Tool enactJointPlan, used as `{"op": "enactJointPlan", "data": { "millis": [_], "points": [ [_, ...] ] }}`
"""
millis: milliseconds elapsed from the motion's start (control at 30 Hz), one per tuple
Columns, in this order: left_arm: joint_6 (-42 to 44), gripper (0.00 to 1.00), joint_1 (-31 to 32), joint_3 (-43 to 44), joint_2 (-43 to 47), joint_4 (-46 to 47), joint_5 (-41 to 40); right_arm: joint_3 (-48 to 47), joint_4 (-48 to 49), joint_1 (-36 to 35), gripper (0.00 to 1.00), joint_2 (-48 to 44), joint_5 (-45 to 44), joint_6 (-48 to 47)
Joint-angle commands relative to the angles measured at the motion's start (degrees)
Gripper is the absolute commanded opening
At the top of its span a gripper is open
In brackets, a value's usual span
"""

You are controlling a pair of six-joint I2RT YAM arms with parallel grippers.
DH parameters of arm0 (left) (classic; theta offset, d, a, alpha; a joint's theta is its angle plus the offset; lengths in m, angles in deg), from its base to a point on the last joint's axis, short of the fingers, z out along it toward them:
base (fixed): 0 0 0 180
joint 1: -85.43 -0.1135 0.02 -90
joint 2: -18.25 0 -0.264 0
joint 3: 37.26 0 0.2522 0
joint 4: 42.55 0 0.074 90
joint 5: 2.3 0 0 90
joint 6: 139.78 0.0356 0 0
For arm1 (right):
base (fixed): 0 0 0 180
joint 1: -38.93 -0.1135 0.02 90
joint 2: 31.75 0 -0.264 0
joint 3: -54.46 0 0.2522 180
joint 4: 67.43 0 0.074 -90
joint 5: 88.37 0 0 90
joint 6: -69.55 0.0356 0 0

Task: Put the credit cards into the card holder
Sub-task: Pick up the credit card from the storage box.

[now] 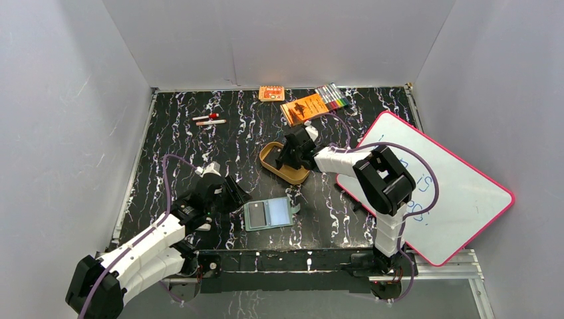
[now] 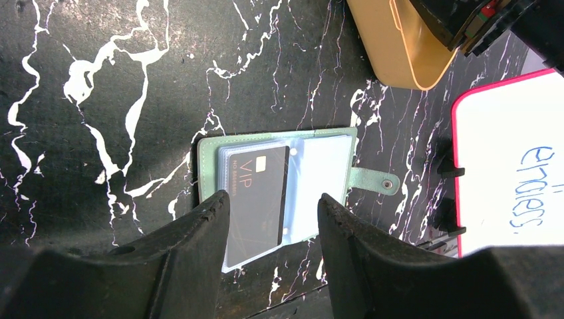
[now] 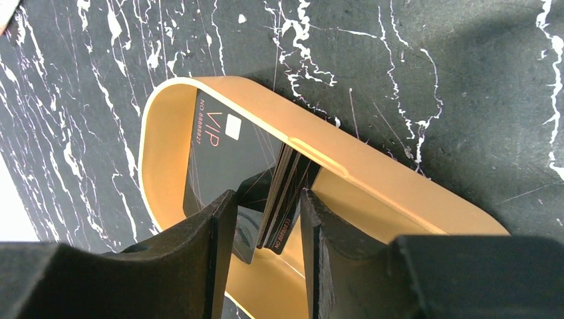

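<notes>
Black right claw [image 3: 266,197] straddles a stack of thin dark grey-black credit cards [image 3: 282,199] in the tan oval tray [image 3: 372,176]; pinching or not, I cannot tell. Left claw [image 2: 274,201] hovers spread over the open sage-green card holder [image 2: 319,166], frame centre. Pickup step; next: clamp firmly, lift straight.

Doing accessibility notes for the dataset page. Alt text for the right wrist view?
The right gripper straddles a stack of dark credit cards standing on edge inside a tan oval tray, with one finger on either side. Another dark card, marked VIP, lies in the tray beyond the stack. The tray sits on a black marbled table.
</notes>
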Motion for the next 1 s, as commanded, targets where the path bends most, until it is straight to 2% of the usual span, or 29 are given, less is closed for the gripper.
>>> {"op": "enactJointPlan", "data": {
  "millis": [0, 167, 533, 967],
  "points": [
    [0.13, 0.49, 0.02, -0.37, 1.4, -0.36, 0.39, 0.21, 0.5, -0.2, 0.46, -1.49, -1.43, -0.01],
    [0.14, 0.49, 0.02, -0.41, 1.45, -0.21, 0.45, 1.87, 1.35, -0.26, 0.39, -3.29, -1.23, 0.02],
    [0.08, 0.49, 0.02, -0.3, 1.32, -0.1, 0.56, 2.93, 2.59, -0.21, 0.34, -4.84, -0.44, -0.11],
    [0.1, 0.48, 0.02, -0.27, 1.32, 0.09, 0.56, 3.71, 3.48, -0.54, 0.2, -7.04, 0.69, -0.22]
  ]
}}
